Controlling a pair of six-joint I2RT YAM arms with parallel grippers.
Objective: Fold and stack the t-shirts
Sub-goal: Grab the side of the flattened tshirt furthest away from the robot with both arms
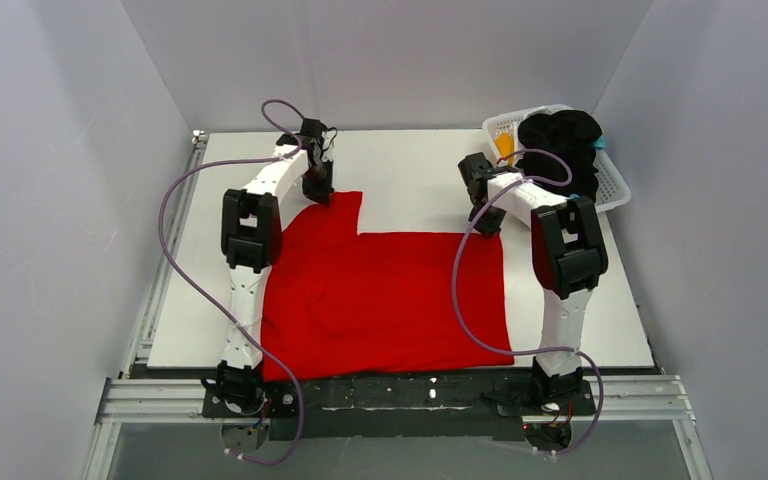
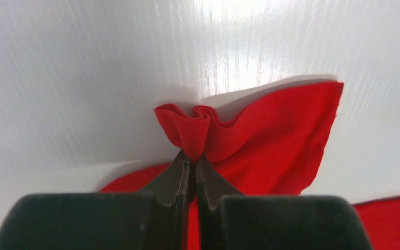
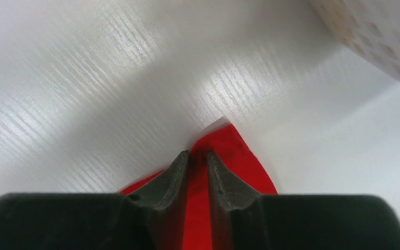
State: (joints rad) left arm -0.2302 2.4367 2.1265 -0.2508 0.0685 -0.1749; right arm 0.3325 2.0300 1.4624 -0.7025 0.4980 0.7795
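A bright red t-shirt (image 1: 390, 295) lies spread on the white table, reaching the near edge. My left gripper (image 1: 318, 188) is shut on a bunched fold of its far left corner (image 2: 192, 130). My right gripper (image 1: 487, 218) is shut on its far right corner, and the red cloth (image 3: 229, 148) shows between and past the fingertips (image 3: 179, 164). A black t-shirt (image 1: 558, 135) is heaped in the basket at the far right, with a bit of orange-yellow cloth (image 1: 504, 144) and a sliver of teal (image 1: 600, 143) beside it.
The white lattice basket (image 1: 612, 185) stands at the far right corner of the table, just behind my right gripper. Its wall shows in the right wrist view (image 3: 375, 36). Grey walls enclose the table on three sides.
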